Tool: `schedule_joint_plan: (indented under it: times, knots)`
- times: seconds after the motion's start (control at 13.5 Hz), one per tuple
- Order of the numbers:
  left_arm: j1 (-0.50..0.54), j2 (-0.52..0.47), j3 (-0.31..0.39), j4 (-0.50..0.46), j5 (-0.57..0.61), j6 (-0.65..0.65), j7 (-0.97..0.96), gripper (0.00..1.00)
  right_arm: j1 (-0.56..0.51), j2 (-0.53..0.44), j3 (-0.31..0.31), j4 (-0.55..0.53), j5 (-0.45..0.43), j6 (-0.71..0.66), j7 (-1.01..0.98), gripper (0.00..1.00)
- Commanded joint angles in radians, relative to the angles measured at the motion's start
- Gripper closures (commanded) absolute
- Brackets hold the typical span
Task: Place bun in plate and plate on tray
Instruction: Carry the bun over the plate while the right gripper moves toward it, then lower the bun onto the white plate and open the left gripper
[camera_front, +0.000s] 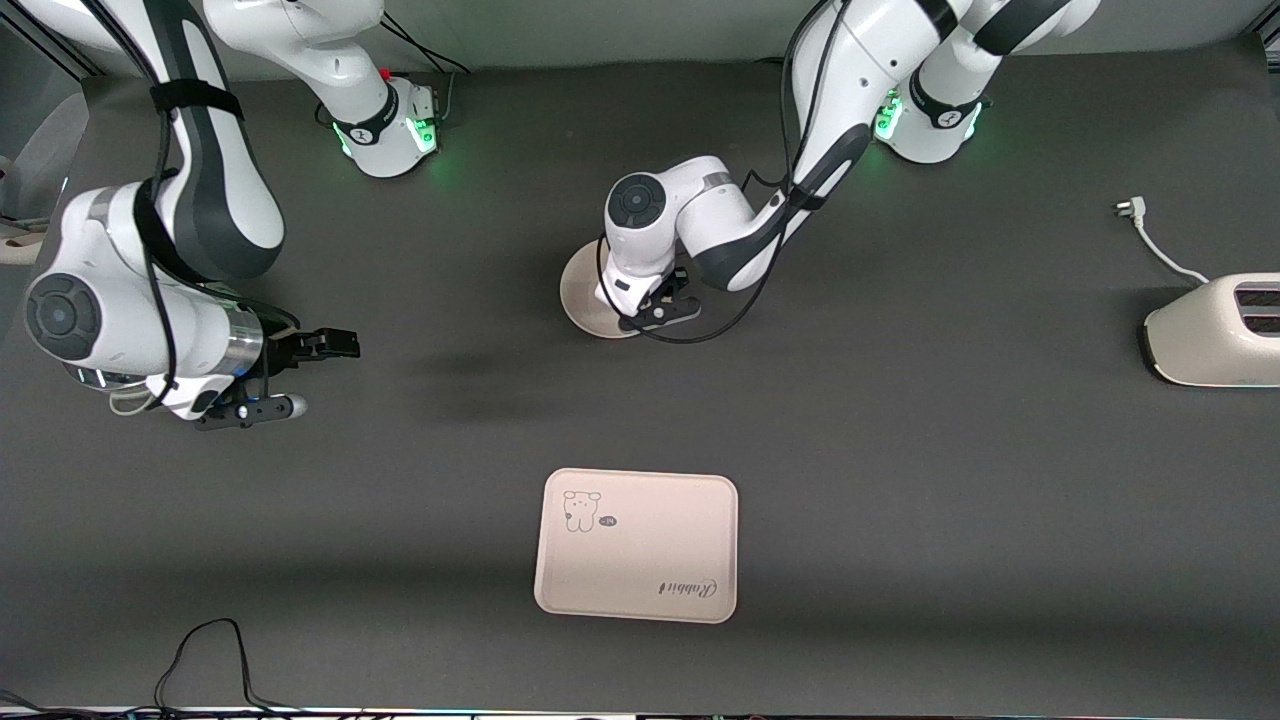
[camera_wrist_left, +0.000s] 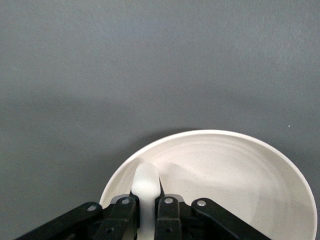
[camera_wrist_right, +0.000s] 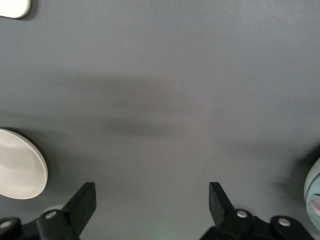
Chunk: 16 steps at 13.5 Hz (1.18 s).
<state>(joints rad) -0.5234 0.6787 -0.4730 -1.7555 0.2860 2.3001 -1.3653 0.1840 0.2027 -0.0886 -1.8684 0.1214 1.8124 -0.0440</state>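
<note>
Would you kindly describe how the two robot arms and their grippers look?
Both arms are glossy white with dark grey joint sections, round dark caps and loose black cables; green lights glow at their bases. The left gripper and the right gripper are black with two fingers each.

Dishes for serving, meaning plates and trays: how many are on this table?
2. The round plate lies mid-table under the left gripper, partly hidden by it. The rectangular tray lies nearer the front camera, with nothing on it.

My table wears a dark grey matte cover under soft, even light. A cream toaster sits at my left arm's end, its white cord unplugged.
</note>
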Motion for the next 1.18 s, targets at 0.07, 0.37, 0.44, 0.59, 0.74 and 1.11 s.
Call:
schedule_joint_plan:
  times: [0.07,0.37,0.44,0.59,0.74,1.11]
  knots:
    - [-0.078,-0.021,0.016,0.014,0.022,-0.033,-0.037,0.01,0.020,-0.042,-0.014,-0.127,0.085,0.085,0.003,0.00]
    - [-0.086,-0.071,0.019,0.021,0.022,-0.122,-0.034,0.00,0.023,-0.034,-0.016,-0.169,0.107,0.096,0.006,0.00]
    - [-0.084,-0.093,0.017,0.022,0.021,-0.139,-0.037,0.00,0.023,-0.034,-0.014,-0.176,0.109,0.097,0.006,0.00]
    - [-0.093,-0.097,0.017,0.034,0.015,-0.137,-0.050,0.00,0.031,-0.032,-0.014,-0.193,0.109,0.117,0.006,0.00]
    - [-0.118,-0.071,0.020,0.051,0.036,-0.120,-0.080,0.00,0.034,-0.025,-0.014,-0.198,0.109,0.134,0.006,0.00]
    - [-0.124,-0.057,0.020,0.065,0.048,-0.126,-0.093,0.00,0.034,-0.022,-0.014,-0.198,0.109,0.140,0.006,0.00]
